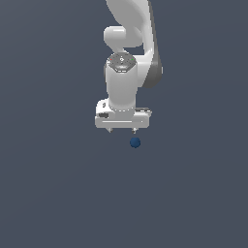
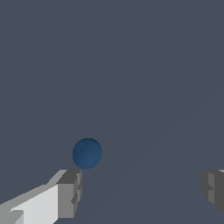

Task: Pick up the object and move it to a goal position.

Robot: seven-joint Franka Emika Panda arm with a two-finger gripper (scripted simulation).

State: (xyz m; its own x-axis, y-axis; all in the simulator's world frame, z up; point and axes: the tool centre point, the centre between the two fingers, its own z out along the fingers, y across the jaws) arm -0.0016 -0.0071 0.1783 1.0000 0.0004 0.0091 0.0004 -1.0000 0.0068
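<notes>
Since the ball (image 2: 87, 153) is not yet bracketed, the gripper (image 2: 142, 192) is held spread wide just beside it.

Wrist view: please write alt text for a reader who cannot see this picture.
A small dark blue ball lies on a plain grey surface, just beyond one of the two grey fingers. The fingers are wide apart and the ball is not between them.
</notes>
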